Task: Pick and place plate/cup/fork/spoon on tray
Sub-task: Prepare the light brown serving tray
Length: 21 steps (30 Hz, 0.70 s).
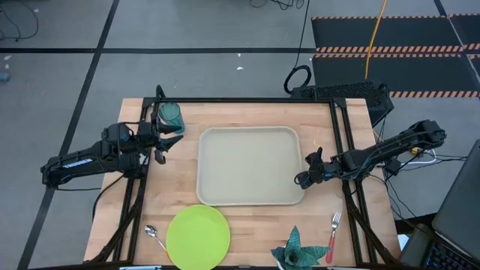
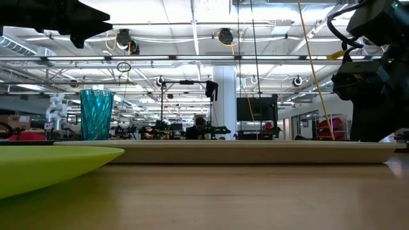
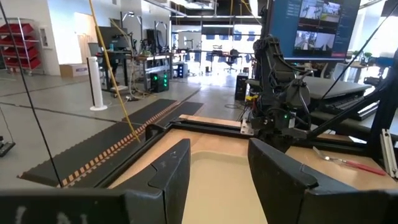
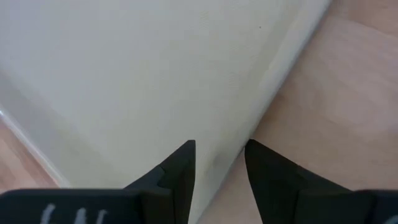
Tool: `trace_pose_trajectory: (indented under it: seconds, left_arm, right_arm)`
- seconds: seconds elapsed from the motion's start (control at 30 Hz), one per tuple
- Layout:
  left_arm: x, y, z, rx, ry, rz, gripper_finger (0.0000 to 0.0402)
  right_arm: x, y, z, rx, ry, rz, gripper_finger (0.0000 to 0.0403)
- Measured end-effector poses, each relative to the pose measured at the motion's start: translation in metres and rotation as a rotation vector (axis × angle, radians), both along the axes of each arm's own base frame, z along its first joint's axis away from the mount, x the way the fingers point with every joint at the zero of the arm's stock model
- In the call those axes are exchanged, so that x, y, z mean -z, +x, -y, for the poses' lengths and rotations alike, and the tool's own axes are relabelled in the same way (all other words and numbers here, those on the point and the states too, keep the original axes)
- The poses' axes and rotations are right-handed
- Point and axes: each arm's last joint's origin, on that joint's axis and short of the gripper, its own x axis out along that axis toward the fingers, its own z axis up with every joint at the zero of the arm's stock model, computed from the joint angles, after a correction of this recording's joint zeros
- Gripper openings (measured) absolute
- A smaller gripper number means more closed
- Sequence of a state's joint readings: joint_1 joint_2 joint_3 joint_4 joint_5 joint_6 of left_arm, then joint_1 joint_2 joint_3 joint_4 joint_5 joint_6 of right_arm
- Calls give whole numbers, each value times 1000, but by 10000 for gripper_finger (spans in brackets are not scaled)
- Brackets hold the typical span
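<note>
The beige tray (image 1: 247,165) lies in the middle of the table. The lime-green plate (image 1: 198,236) lies near the front edge, with the orange-handled spoon (image 1: 154,236) to its left. The red-handled fork (image 1: 332,236) lies at the front right. The teal cup (image 1: 171,116) stands upright at the far left, off the tray. My left gripper (image 1: 165,144) is open and empty, raised beside the cup and facing across the tray (image 3: 217,186). My right gripper (image 4: 219,149) is open and points down over the tray's right rim (image 4: 273,93). My right gripper's fingers stand on either side of the tray's right rim near its front corner, one over the tray's floor and one over the table. They point down from above. Whether they touch the rim I cannot tell.
A spiky teal leafy object (image 1: 294,251) sits at the front edge between the plate and the fork. Black frame rails (image 1: 341,150) run along the table's left, right and far sides. Bare wood lies between the tray and the front-edge objects.
</note>
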State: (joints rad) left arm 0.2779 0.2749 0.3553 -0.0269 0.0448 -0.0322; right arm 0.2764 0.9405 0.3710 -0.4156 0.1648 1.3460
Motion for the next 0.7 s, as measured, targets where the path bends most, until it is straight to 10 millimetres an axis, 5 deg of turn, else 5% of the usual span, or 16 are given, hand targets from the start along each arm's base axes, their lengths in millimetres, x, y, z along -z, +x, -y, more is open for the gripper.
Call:
trace_pose_trajectory:
  seconds: [0.7]
  left_arm:
    - [0,0,0,3,3,-1,166]
  right_arm:
    - [-12,-6,1,-3,66,76,130]
